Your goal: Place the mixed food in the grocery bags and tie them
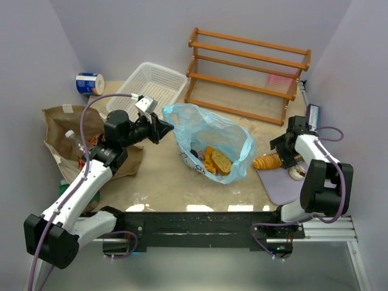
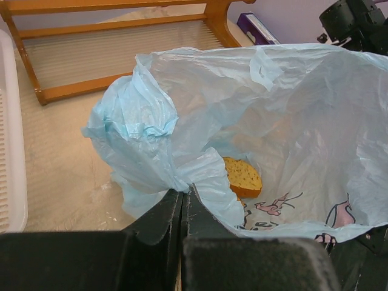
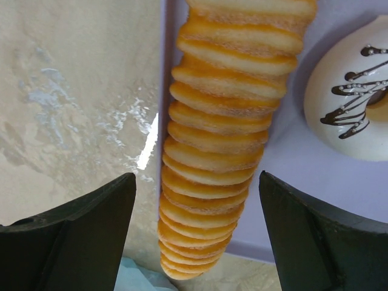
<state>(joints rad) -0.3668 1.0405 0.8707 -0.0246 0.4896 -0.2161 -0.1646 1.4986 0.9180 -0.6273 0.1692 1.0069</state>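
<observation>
At the blue bag's [image 2: 273,121] rim, the left gripper [image 2: 183,195] pinches plastic.

bag [image 2: 291,121]: light blue | bread [image 3: 218,151]: orange, cream stripes | mat [image 3: 315,188]: lilac

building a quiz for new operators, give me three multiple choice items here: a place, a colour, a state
1. The ridged orange pastry lies: A in the white basket; B on the purple mat's edge; C on the wooden rack.
2. The plastic bag the left gripper pinches is: A red; B black; C light blue.
3. The right gripper is: A open over the pastry; B gripping it; C shut empty.
Key: B, mat shows under it; C, pale blue film; A, fingers stand apart.
</observation>
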